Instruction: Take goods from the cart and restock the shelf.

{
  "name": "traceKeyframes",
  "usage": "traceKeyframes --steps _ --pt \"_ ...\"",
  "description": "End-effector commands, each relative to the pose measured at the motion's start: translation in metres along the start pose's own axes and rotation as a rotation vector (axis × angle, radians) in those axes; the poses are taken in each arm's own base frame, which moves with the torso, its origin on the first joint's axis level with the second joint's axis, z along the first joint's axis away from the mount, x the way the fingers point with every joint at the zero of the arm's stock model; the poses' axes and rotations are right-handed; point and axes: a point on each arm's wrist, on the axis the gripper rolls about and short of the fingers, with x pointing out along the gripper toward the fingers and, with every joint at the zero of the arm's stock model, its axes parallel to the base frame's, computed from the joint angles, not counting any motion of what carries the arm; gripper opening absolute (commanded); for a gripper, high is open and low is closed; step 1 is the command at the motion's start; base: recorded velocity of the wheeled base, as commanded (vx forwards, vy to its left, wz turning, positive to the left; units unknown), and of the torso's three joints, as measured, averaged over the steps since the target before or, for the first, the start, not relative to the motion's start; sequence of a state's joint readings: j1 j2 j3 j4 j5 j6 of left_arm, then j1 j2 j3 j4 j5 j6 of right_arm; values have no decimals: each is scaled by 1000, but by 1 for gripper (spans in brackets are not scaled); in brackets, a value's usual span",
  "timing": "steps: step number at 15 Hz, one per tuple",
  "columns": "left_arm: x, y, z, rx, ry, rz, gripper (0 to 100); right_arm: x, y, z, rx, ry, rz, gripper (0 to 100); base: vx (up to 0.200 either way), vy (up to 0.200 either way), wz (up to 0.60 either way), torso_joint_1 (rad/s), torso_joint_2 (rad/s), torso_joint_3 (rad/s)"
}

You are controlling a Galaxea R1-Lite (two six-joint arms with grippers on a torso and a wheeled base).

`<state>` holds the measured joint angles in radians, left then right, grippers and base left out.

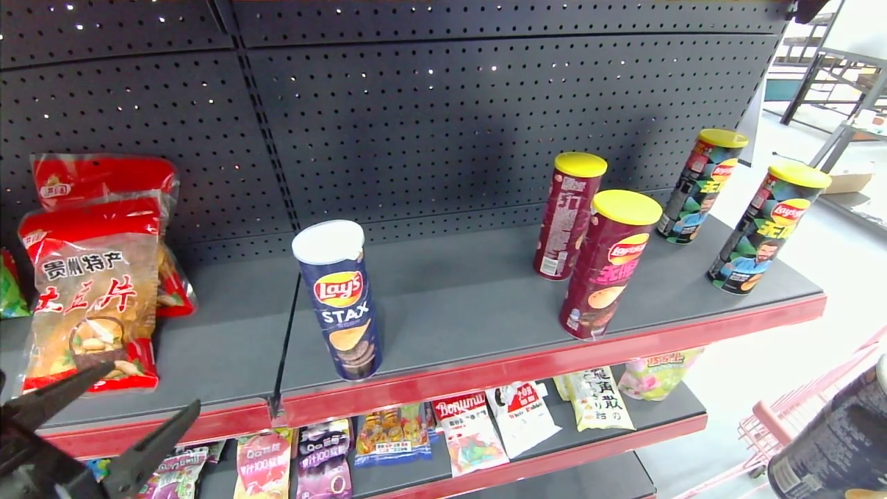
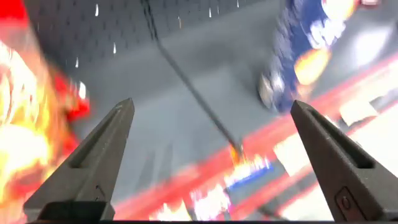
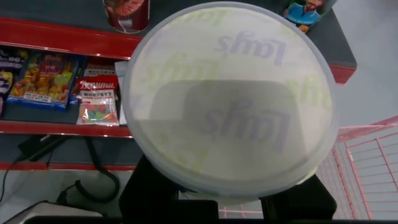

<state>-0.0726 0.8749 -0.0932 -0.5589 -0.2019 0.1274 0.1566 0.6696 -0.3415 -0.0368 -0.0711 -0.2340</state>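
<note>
The right tool (image 3: 224, 208) holds tight a dark round chip can with a see-through lid (image 1: 835, 436), low and far right of the blue chip tube with a white lid (image 1: 337, 298). I think the can should go up slowly and stand straight on the grey shelf (image 1: 471, 305), right of that tube. The left tool (image 1: 154, 387), low left of the tube, is wide open and empty. The right wrist view shows the can's top up close; the head view shows the bare spot to aim for
</note>
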Motion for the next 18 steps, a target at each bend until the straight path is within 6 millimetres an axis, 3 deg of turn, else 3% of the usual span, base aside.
traceKeyframes --steps 1,2,5,8,14,15,18 --pt "-91 -18 2 2 -58 42 100 -3 0 0 0 -21 16 0 0 0 0 0 0 0" --pt "-107 -21 -3 -6 -18 67 100 -4 1 -1 -1 -28 24 0 0 0 0 0 0 0" --pt "-109 -22 -30 4 -18 195 100 -14 3 -8 -5 -78 60 0 0 0 200 -2 1 2" --pt "-109 -22 -36 5 -19 216 100 -18 4 -14 -4 -89 81 0 0 0 600 -1 4 4" --pt "-107 -22 -39 19 -3 215 100 -14 4 -9 -3 -86 103 0 0 0 500 4 4 3" --pt "-107 -23 -41 21 -3 214 100 -12 3 -4 -3 -90 105 0 0 0 0 0 0 0" --pt "-108 -23 -46 21 -16 216 100 4 -4 41 -3 -140 203 0 0 0 0 0 0 0"
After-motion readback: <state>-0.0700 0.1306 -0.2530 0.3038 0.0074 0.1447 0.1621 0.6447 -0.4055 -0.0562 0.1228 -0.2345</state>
